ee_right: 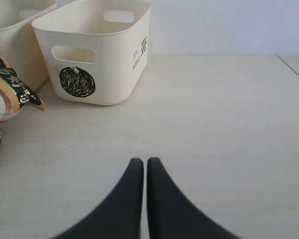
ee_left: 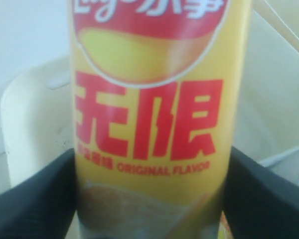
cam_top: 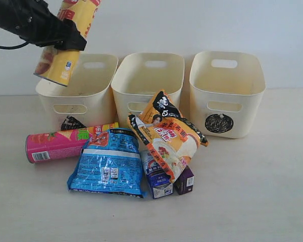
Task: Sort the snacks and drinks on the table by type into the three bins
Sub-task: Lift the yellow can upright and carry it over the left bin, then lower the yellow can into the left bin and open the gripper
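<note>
Exterior view shows the left hand [cam_top: 69, 41] clamped round the yellow-red canister [cam_top: 58, 64], tilted high over the left bin [cam_top: 102, 75]; release now and it may clip the rim, bouncing out; right hand [ee_right: 145, 172] pressed together, idle over the table [ee_right: 229, 124]

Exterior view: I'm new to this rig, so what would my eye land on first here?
The yellow-red canister stands out first, held tilted in the left gripper above the leftmost bin. Next comes the bright heap on the table: an orange-black bag propped up, with a blue bag lying flat beside it.
</note>
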Robot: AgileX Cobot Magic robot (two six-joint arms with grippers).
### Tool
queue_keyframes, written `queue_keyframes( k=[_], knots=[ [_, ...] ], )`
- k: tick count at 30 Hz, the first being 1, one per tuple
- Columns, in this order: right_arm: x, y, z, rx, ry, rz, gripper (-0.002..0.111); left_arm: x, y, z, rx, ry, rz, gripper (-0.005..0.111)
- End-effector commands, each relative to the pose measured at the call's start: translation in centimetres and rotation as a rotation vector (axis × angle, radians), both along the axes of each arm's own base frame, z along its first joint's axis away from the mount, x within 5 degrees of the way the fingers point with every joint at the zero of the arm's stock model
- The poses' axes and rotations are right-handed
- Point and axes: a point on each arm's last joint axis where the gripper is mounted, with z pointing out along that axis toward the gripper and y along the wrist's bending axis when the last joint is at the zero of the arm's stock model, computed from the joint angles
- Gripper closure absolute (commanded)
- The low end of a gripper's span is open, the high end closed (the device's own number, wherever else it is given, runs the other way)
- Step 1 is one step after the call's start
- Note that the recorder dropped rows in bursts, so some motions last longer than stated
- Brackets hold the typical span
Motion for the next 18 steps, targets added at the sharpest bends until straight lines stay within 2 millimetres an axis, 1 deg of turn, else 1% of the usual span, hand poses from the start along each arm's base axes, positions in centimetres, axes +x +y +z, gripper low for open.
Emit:
queue_keyframes(
  k=[1, 3, 5, 7, 10, 15, 18],
  knots=[
    [0.0, 0.0, 0.0, -0.002, -0.008, -0.003, 0.108, 3.4, 0.1, -0.5, -0.044, -0.068, 0.063, 0.103],
    [0.0, 0.0, 0.0, -0.002, -0.008, -0.003, 0.108, 4.8, 0.0, -0.6, -0.051, -0.112, 0.077, 0.103],
    [0.0, 0.0, 0.0, -0.002, -0.008, -0.003, 0.108, 6.2, -0.2, -1.1, -0.055, -0.135, 0.086, 0.103],
    [0.0, 0.0, 0.0, -0.002, -0.008, -0.003, 0.108, 7.4, -0.3, -1.9, -0.055, -0.134, 0.088, 0.103],
    [0.0, 0.0, 0.0, -0.002, -0.008, -0.003, 0.108, 8.9, -0.5, -3.7, -0.047, -0.122, 0.088, 0.103],
    [0.0, 0.0, 0.0, -0.002, -0.008, -0.003, 0.108, 10.6, -0.7, -6.3, 0.001, -0.106, 0.081, 0.103],
    [0.0, 0.0, 0.0, -0.002, -0.008, -0.003, 0.108, 11.2, -0.3, -7.6, -0.008, -0.083, 0.103, 0.103]
  ],
)
